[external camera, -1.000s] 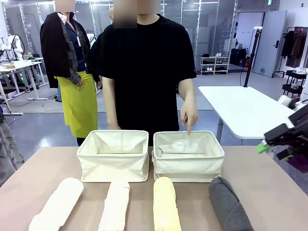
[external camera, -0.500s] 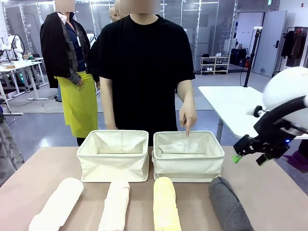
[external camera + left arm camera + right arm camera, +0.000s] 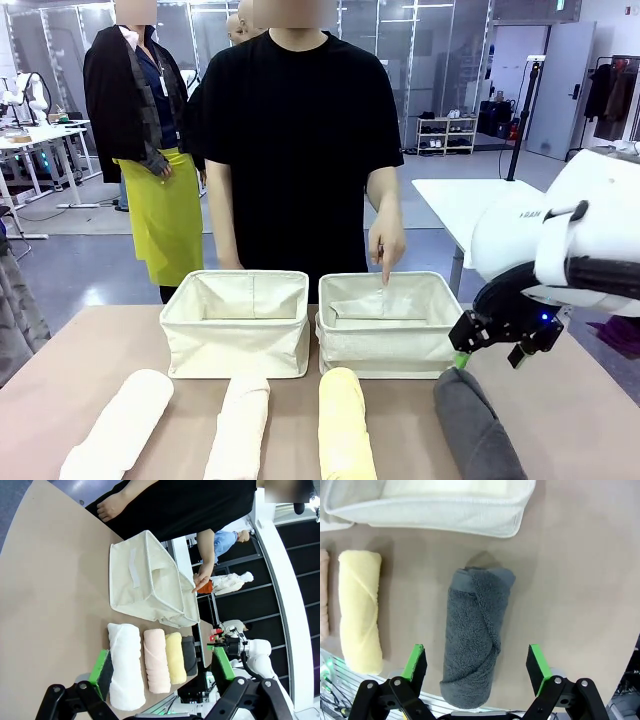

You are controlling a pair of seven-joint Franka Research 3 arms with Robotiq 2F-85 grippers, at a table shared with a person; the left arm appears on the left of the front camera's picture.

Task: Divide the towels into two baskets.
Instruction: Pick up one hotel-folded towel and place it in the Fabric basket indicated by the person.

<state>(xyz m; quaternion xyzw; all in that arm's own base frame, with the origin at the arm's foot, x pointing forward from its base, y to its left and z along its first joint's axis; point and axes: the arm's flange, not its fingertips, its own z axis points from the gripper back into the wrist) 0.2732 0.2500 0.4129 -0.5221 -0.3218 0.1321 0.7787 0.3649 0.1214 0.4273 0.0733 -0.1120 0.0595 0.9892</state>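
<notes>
A white towel, a cream towel, a yellow towel and a dark grey towel lie rolled in a row on the near tabletop, running from my left to my right. The left basket and right basket sit side by side just behind them. My right gripper hangs released just above the dark grey towel's far end, my left gripper is spread wide too, and a person's hand points down into the right basket.
</notes>
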